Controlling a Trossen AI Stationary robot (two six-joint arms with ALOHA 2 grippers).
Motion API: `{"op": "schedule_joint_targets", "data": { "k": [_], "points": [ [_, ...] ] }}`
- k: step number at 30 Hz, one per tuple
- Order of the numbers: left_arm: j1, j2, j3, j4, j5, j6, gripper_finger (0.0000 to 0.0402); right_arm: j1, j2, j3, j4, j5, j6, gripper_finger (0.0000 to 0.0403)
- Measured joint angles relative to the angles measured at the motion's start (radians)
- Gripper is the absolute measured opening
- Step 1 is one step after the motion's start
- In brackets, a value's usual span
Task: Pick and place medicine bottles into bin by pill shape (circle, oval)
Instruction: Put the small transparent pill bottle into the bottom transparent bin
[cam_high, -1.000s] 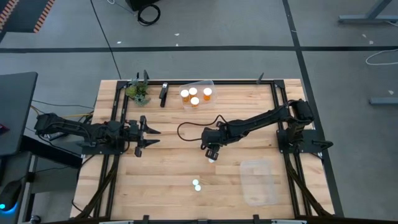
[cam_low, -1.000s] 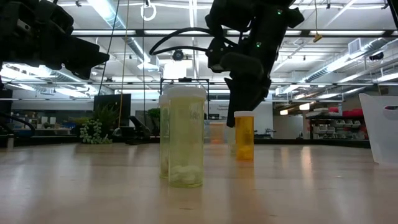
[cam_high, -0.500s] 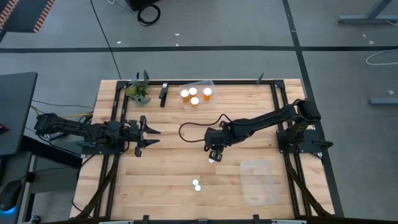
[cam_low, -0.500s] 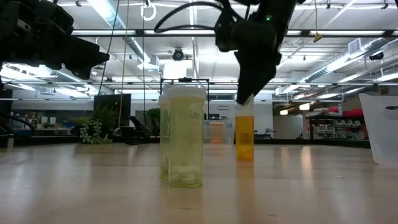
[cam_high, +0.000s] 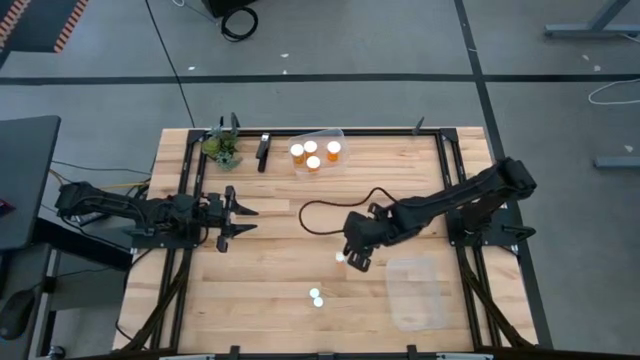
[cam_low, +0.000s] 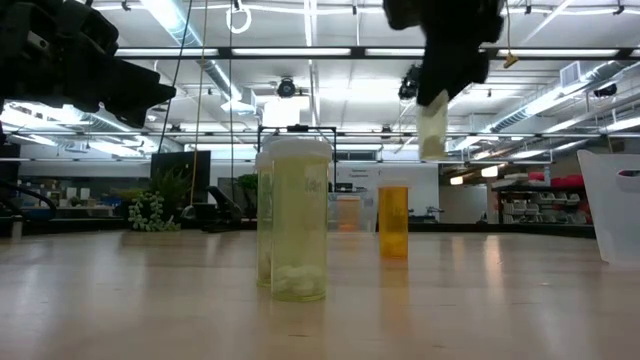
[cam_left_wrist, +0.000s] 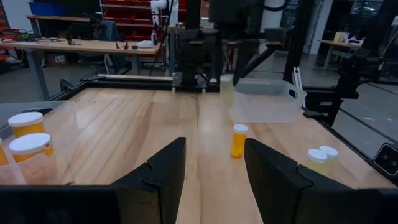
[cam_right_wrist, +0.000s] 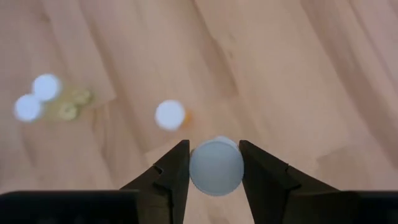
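Observation:
My right gripper (cam_high: 358, 258) hangs over the table's middle, shut on a pale medicine bottle (cam_low: 432, 125) with a white cap (cam_right_wrist: 216, 167). Just left of it, an orange medicine bottle (cam_low: 393, 222) stands on its base, with its white cap (cam_right_wrist: 169, 115) up. Two more pale bottles (cam_high: 316, 296) stand together nearer the front edge. A clear bin (cam_high: 415, 290) sits at the near right. Another clear bin (cam_high: 318, 150) at the far edge holds orange bottles. My left gripper (cam_high: 235, 212) waits open at the table's left, pointing level. My right gripper pinches the pale bottle's top end, at the cap (cam_right_wrist: 216, 167), between its two fingers (cam_right_wrist: 176, 167). They come from above, slanting down. The bottle hangs below them, lifted well clear of the table and a little tilted (cam_low: 432, 130).
A small plant (cam_high: 222, 148) and a black object (cam_high: 263, 150) lie at the far left. A black cable (cam_high: 330, 212) loops over the table's middle behind my right arm. Bare wood shows between the two standing pale bottles and the near-right bin.
My right gripper has risen and gone toward the table's right and near edges, carrying the pale bottle up from beside the orange bottle. The pale bottle is now high above the table. The orange bottle has stayed where it stood.

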Motion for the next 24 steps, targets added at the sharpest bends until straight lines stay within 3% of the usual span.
{"op": "schedule_joint_targets", "data": {
  "k": [24],
  "points": [
    [0.0, 0.0, 0.0, 0.001, 0.0, 0.0, 0.0172, 0.268, -0.032, 0.0, -0.1, -0.034, 0.369, 0.0138]
  ]
}}
